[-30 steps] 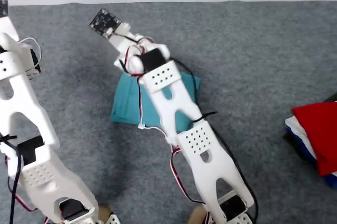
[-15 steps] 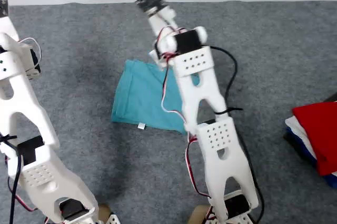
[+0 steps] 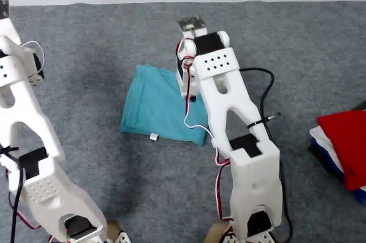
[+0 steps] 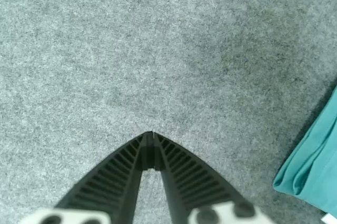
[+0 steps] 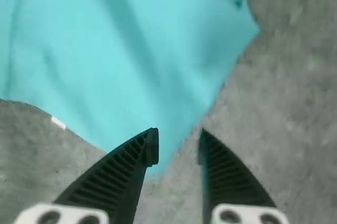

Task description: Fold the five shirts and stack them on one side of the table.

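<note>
Teal shirt (image 3: 153, 103), right claw (image 5: 177, 135) parted over its edge, left claw (image 4: 153, 136) clenched, folded stack (image 3: 345, 143) apart.

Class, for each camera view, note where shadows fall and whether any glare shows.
High view: even light and no glare, with soft shadows on the grey mat. Left wrist view: a faint darker patch lies on the mat, again with no glare. Right wrist view: darker shadowed bands run diagonally across the teal shirt, with no bright spots.
</note>
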Controlling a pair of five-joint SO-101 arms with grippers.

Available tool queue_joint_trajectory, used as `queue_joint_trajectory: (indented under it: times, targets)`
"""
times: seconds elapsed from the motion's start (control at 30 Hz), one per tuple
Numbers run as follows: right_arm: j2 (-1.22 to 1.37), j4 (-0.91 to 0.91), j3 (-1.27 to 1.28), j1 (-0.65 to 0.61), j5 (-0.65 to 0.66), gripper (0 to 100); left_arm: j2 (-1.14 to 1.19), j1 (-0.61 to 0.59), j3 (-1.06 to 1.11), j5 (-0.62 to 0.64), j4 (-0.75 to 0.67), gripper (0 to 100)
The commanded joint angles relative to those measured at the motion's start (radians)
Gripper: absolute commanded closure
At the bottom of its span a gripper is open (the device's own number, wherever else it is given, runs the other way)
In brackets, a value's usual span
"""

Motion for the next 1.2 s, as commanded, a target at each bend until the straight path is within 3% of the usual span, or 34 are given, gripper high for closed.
queue_joint_trajectory:
  times: [0.0, 0.37, 0.77, 1.0, 1.17]
  targets:
    - [-0.101, 0.042, 0.063, 0.005, -0.031, 82.7, -0.054, 0.008, -0.002, 0.008, -0.006, 100]
    - [-0.024, 0.041, 0.127, -0.097, -0.031, 99.1, -0.054, 0.009, -0.002, 0.006, -0.008, 100]
    - [0.200, 0.042, 0.127, -0.102, -0.031, 98.8, -0.063, 0.005, 0.116, 0.006, -0.060, 100]
    - [-0.010, 0.041, 0.121, -0.127, 0.060, 98.9, -0.078, 0.012, 0.124, 0.006, -0.058, 100]
    - [-0.165, -0.022, 0.120, -0.096, 0.124, 98.9, -0.083, 0.123, 0.130, 0.002, -0.012, 100]
